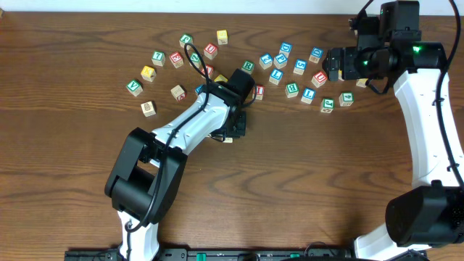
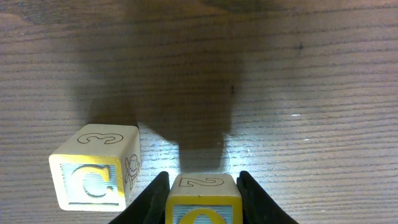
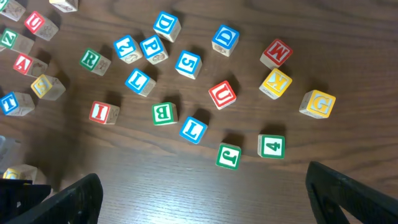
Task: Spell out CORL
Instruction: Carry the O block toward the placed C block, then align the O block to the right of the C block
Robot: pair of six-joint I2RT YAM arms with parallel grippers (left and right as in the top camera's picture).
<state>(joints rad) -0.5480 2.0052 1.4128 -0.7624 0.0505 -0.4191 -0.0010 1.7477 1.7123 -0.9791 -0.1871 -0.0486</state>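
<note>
In the left wrist view my left gripper (image 2: 203,178) is shut on a yellow-faced O cube (image 2: 202,202) with a 2 on top, low over the wood. A yellow-faced C cube (image 2: 93,174) with a 3 on top stands just to its left, a small gap apart. Overhead, the left gripper (image 1: 234,129) is below the scattered cubes. A white cube with a green R (image 3: 93,60) (image 1: 248,66) and two white cubes with a blue L (image 3: 193,129) (image 3: 140,81) lie in the scatter. My right gripper (image 3: 211,205) (image 1: 330,64) hangs open over them, holding nothing.
Several other alphabet cubes lie across the far half of the table (image 1: 72,181), such as a green B (image 3: 164,113), red U (image 3: 222,94), green J (image 3: 228,155), green 4 (image 3: 271,146) and yellow G (image 3: 318,104). More sit at far left near a yellow cube (image 1: 148,72).
</note>
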